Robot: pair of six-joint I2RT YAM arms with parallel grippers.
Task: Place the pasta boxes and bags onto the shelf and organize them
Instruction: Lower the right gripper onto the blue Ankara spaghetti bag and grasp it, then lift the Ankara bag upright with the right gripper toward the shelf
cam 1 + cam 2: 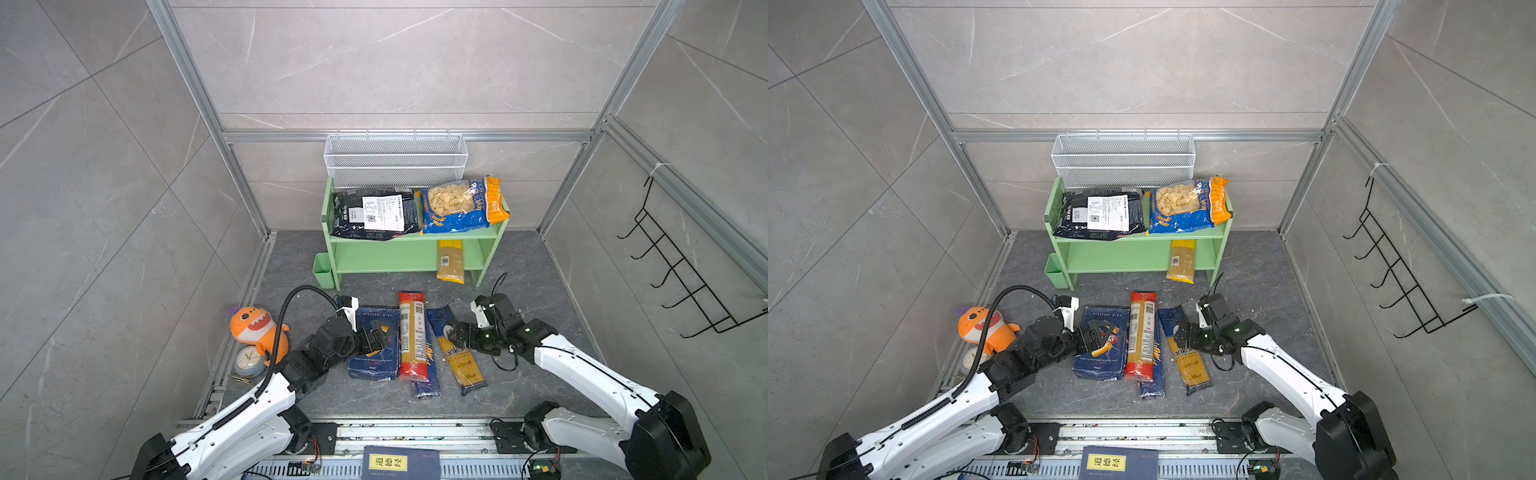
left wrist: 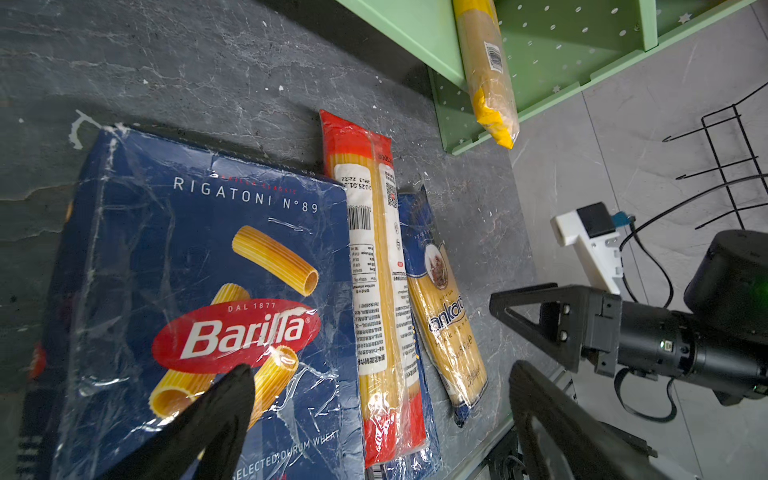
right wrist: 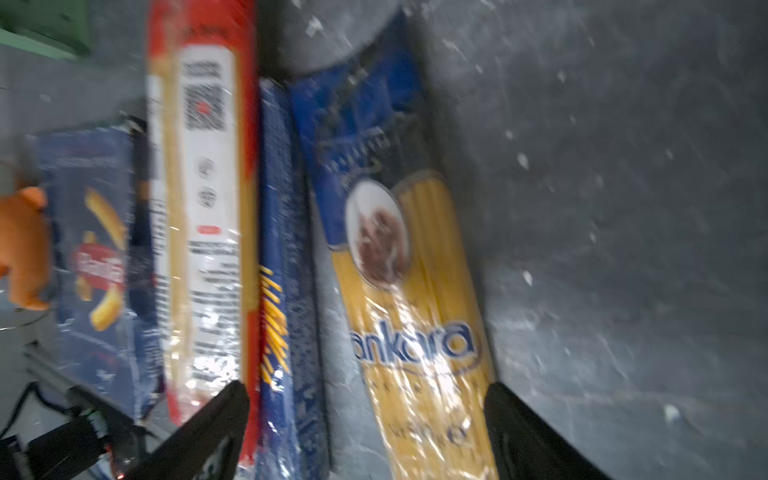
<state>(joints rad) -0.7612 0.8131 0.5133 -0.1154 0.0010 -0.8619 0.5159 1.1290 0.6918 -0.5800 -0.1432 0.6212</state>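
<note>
Plush shark: orange, far left on the floor, leaning over a small clock, beside the left arm.
Left gripper: jaws spread wide and holding nothing. It hangs over the middle of the rigatoni box. Whether it touches the wrap cannot be told.
Rigatoni box: wide, dark blue, flat on the floor directly under the left gripper. In the left wrist view one finger sits over the red logo and the other is out past the slim packs.
Red spaghetti pack: long and slim, just right of the rigatoni box and touching its edge. It lies between the two grippers.
Narrow blue box: partly under the red spaghetti pack, with its near end showing.
Ankara spaghetti pack: tilted, just right of the narrow blue box, its blue far end beneath the right gripper.
Right gripper: jaws wide apart and gripping nothing. In the blurred right wrist view its fingers straddle the narrow blue box and the Ankara spaghetti pack.
Shelf: light green, at the back and well apart from both grippers, with a green cup on its left side.
Black bag: top tier, left.
Shell pasta bag: top tier, right, beside the black bag.
Yellow spaghetti pack: lower tier, right end, its near end jutting past the front edge.
</note>
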